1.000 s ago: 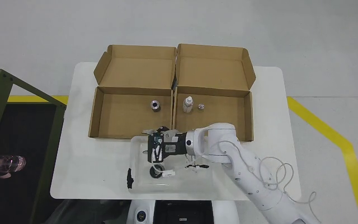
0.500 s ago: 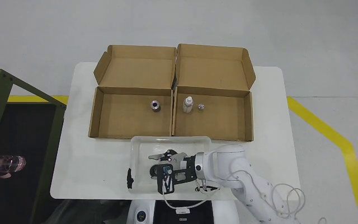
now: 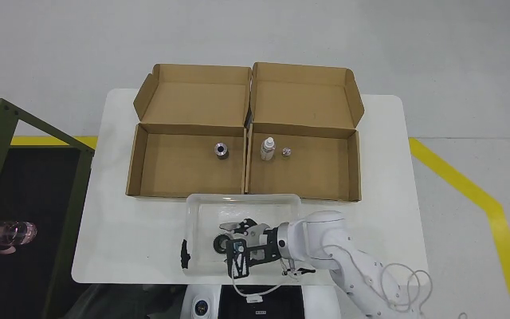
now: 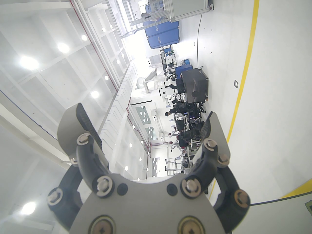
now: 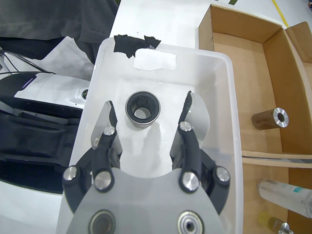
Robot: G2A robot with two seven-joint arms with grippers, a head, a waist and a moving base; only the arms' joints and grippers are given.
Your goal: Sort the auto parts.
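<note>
The right gripper (image 5: 149, 98) is still above the white plastic bin (image 5: 231, 93), which sits along the near edge of the table just in front of the two open cardboard boxes (image 3: 183, 171). Its fingers are spread wide and there is nothing between them. The part it looks to be after, a short black-and-steel cylindrical bearing (image 5: 142, 122), stands on the bin floor toward the end with the scrap of black tape (image 5: 131, 44).

What matters here is the line-up. The bearing lies straight ahead of the open fingers, just beyond their tips and roughly centred in the gap, perhaps a touch nearer one finger. It stands on end, bore pointing up, so its long axis is upright and the fingers would close across its round wall. From above, the right gripper (image 3: 237, 239) sits just beside the bearing (image 3: 222, 243).

The left gripper (image 4: 146, 113) is also wide open and empty, aimed out into the room, so I'd say the right arm is plainly the nearer one for this pick.
</note>
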